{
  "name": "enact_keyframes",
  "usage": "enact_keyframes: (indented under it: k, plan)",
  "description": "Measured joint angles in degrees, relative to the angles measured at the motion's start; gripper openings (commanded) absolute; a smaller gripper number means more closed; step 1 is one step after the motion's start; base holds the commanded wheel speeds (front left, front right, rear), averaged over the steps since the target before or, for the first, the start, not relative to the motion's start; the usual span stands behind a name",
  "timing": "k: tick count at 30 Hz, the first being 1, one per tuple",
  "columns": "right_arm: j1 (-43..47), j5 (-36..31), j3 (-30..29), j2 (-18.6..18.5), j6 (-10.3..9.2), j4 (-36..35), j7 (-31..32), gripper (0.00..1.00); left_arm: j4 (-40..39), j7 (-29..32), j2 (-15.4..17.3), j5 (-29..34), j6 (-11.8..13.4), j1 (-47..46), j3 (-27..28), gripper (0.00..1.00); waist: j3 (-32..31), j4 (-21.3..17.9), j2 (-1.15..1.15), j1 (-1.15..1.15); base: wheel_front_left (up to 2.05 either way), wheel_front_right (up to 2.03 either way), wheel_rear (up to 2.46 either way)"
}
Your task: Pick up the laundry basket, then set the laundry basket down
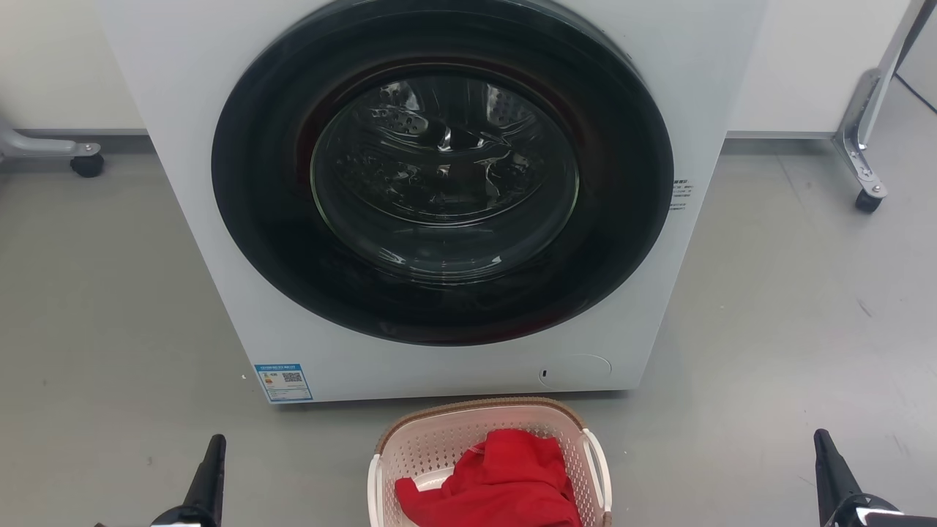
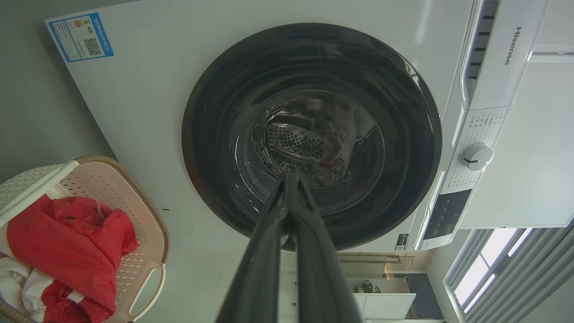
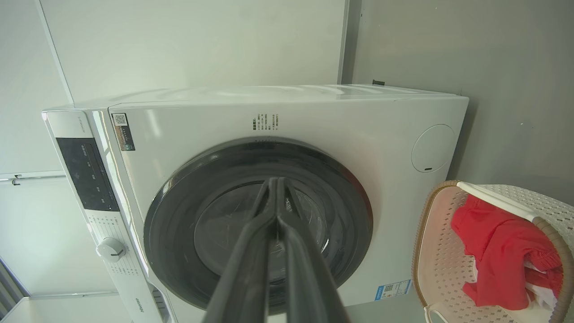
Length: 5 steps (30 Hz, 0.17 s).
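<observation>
Laundry basket (image 1: 479,404); left gripper (image 2: 290,176), right gripper (image 3: 274,180) closed.

The head camera looks forward and down from well above the floor (image 1: 88,307), square on to the washing machine (image 1: 183,219), the laundry basket (image 1: 428,443) at its bottom edge. The left wrist camera sits low and near, sighting along the left gripper (image 2: 290,177) at the door (image 2: 309,134), rolled sideways (control panel (image 2: 482,121) at right). The right wrist camera, rolled the other way, sights along the right gripper (image 3: 274,181). All three share the door and the laundry basket.
</observation>
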Motion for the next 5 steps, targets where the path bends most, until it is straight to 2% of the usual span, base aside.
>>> enact_keyframes:
  k: [5]
  plan:
    - [0.0,0.0,0.0,0.0,0.0,0.0,0.0,0.0,0.0,0.0,0.0,0.0,0.0,0.0,0.0,0.0,0.0,0.0,0.0,0.0,0.0,0.0,0.0]
